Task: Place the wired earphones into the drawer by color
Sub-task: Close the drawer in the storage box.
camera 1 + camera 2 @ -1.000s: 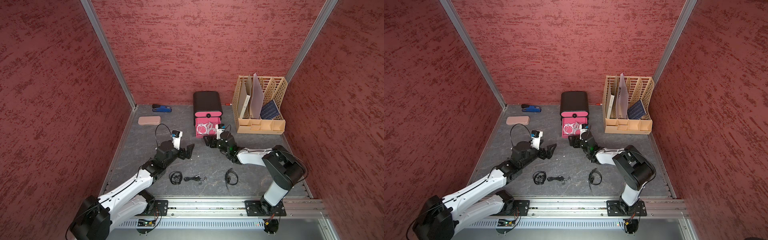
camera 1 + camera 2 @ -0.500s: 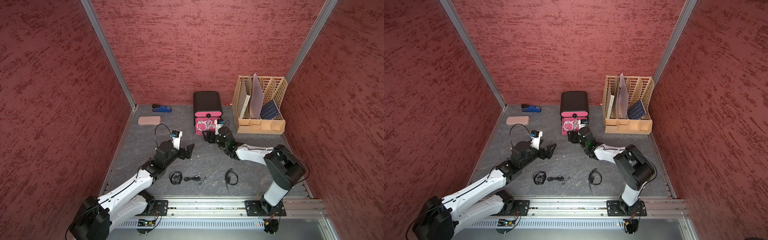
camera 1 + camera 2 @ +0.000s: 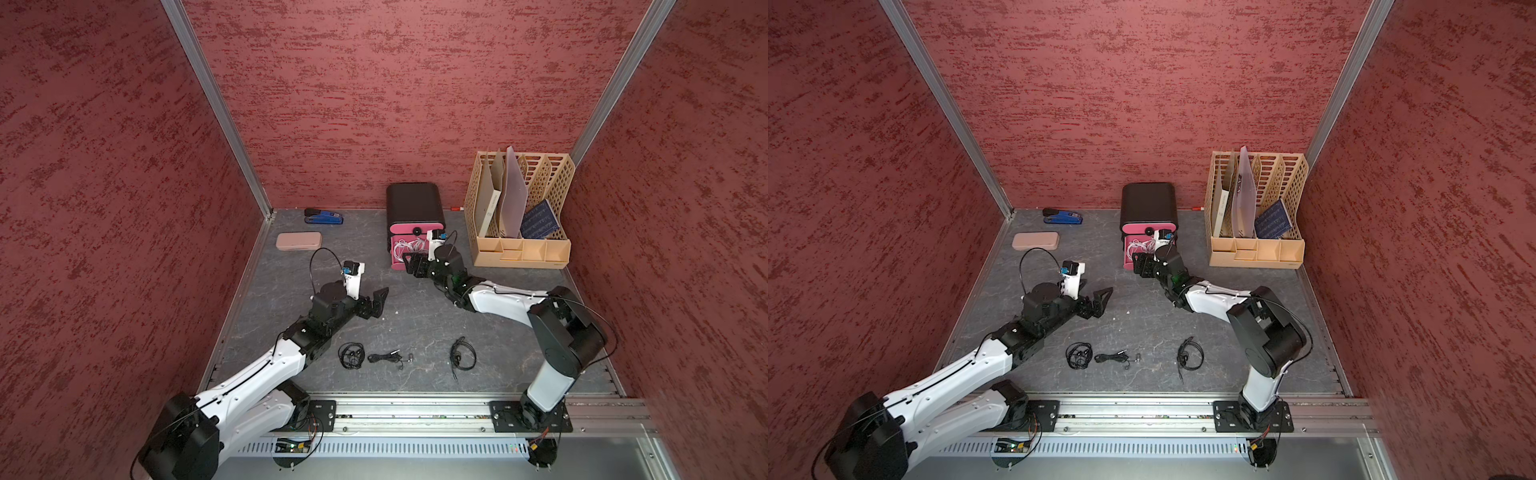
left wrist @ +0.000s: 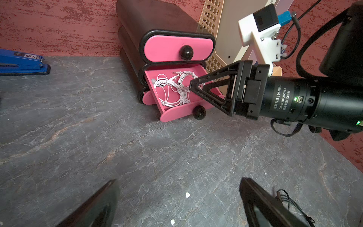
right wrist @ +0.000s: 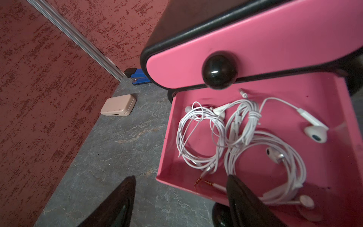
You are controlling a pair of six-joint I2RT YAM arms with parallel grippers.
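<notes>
Right claw (image 3: 412,262) open, empty, poised over the pulled-out pink drawer (image 5: 168,125) holding the white earphones (image 5: 235,137). Left claw (image 3: 379,300) wide open, empty. Black earphones (image 3: 351,355) lie on the tabletop (image 3: 415,324). Risk: the right claw could snag loose white loops on withdrawal, dragging them out.

Over the last second the right tool (image 3: 409,264) has reached farther from the robot's base, toward the pulled-out pink drawer (image 3: 393,250). Its spread jaws now sit at the drawer's front edge, near the white earphones (image 3: 406,245).
</notes>
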